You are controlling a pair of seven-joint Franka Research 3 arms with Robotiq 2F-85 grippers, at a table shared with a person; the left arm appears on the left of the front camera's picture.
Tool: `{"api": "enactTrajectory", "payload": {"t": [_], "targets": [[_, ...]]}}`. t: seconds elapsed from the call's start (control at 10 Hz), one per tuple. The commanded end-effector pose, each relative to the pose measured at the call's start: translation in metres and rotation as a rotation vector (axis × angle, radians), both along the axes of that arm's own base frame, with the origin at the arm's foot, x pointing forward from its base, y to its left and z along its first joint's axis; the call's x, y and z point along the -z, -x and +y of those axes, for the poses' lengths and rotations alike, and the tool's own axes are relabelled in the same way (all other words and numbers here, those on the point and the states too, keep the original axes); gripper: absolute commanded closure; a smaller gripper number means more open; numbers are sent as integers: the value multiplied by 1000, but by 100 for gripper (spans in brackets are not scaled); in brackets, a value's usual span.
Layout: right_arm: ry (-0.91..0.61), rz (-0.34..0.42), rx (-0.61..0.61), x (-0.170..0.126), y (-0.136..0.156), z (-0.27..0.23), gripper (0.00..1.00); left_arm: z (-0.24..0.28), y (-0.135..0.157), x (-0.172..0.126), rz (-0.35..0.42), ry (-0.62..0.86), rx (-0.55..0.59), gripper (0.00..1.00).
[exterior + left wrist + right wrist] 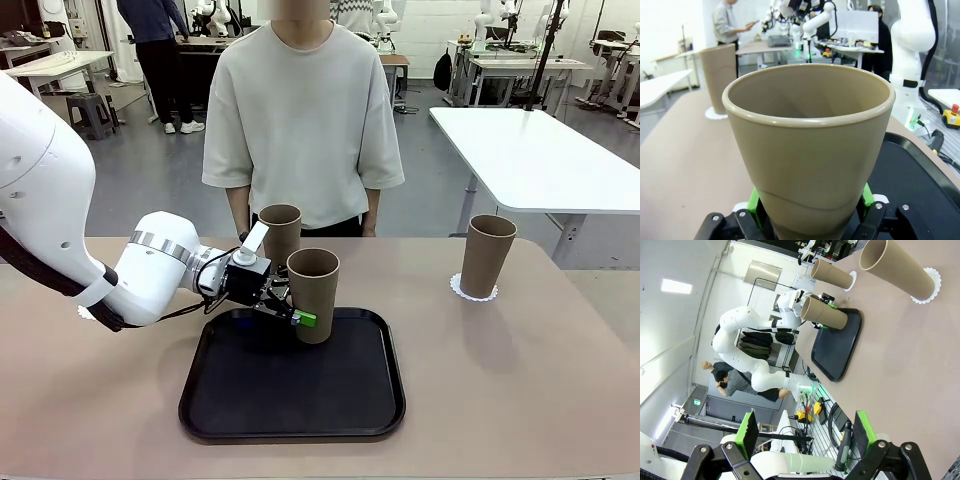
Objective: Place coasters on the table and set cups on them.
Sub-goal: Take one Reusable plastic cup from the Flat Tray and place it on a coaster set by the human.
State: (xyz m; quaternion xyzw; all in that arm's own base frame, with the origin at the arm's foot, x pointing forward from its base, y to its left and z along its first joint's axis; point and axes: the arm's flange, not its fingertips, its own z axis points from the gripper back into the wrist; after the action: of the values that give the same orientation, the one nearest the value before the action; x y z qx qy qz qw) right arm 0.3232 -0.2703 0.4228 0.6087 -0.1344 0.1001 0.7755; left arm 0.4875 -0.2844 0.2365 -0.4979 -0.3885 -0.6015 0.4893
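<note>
Now the left gripper (297,317) is clamping low on a tall, matte tan-brown tapered cup (313,292) over the black rectangular tray (250,385), probably light, stiff and slippery.

The held cup (807,150) is covering all but the green pad edges of the left pincer (810,212), the picture's bottom edge is cutting off its base, and the far cup (281,232) is standing partly hidden behind the held cup.
</note>
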Motion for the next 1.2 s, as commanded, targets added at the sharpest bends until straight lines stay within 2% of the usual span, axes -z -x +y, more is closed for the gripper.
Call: {"api": "enactTrajectory", "payload": {"t": [0.0, 0.2, 0.5, 0.7, 0.9, 1.1], "targets": [[-1, 17, 6, -2, 0, 0, 0, 1, 4, -10, 6, -8, 15, 100], [-1, 17, 6, -2, 0, 0, 0, 23, 22, -55, 68, -32, 4, 100], [-1, 17, 6, -2, 0, 0, 0, 63, 61, -142, 56, -97, -54, 100], [-1, 17, 6, -2, 0, 0, 0, 89, 77, -186, 58, -51, -75, 100], [-1, 17, 6, -2, 0, 0, 0, 104, 81, -205, 40, -15, -85, 100], [-1, 17, 6, -2, 0, 0, 0, 109, 81, -204, 67, -7, -149, 100]]}}
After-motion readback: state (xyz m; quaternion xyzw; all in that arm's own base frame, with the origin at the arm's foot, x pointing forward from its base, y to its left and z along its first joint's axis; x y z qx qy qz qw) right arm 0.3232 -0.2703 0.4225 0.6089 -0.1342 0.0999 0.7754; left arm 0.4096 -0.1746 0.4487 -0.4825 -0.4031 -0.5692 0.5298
